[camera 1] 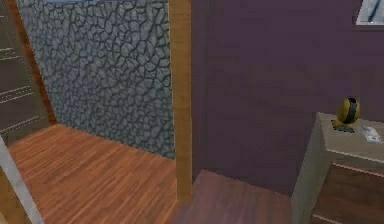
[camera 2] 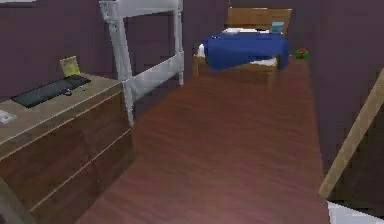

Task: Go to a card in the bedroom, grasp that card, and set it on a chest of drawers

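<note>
Starting at nine o'clock in the forward view, I see a stone-patterned wall [camera 1: 100, 70] running to a wooden door post [camera 1: 181, 90] near centre, then a purple wall [camera 1: 270, 80]. At four o'clock stands a chest of drawers [camera 1: 335, 185], set flat against that wall, I'd judge, so that its top can be reached from the open floor. On it sit a yellow round ornament with a dark band and, just beside it toward the right edge, a pale flat scrap [camera 1: 372, 132] that I take for the card, though it is too small to be sure. In the arm side view a low wooden cabinet [camera 2: 75, 145] sits at eight o'clock, possibly the same piece, carrying a dark keyboard-like slab [camera 2: 50, 92], a small yellowish upright thing [camera 2: 70, 66] and a white sliver [camera 2: 5, 117] at the left edge. A white bunk frame [camera 2: 150, 45] rises at eleven o'clock, and a bed with a blue cover [camera 2: 245, 50] lies at one. I cannot tell the arm's pose, nor how the jaws stand.
</note>
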Robot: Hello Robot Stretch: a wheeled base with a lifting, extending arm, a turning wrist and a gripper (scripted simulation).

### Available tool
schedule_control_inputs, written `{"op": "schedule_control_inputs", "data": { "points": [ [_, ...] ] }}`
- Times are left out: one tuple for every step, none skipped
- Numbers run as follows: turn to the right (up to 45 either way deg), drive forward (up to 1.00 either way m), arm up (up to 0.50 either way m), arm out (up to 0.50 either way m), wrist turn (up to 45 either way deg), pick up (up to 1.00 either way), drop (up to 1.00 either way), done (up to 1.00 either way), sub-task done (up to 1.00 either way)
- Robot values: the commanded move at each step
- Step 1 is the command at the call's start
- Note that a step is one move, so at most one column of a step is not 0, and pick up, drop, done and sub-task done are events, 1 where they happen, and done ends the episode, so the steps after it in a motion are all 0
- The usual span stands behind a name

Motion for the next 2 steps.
{"op": "schedule_control_inputs", "data": {
  "points": [
    [0.0, 0.4, 0.0, 0.0, 0.0, 0.0, 0.0, 0.0, 0.0],
    [-18.0, 0.0, 0.0, 0.0, 0.0, 0.0, 0.0, 0.0, 0.0]
  ]
}}
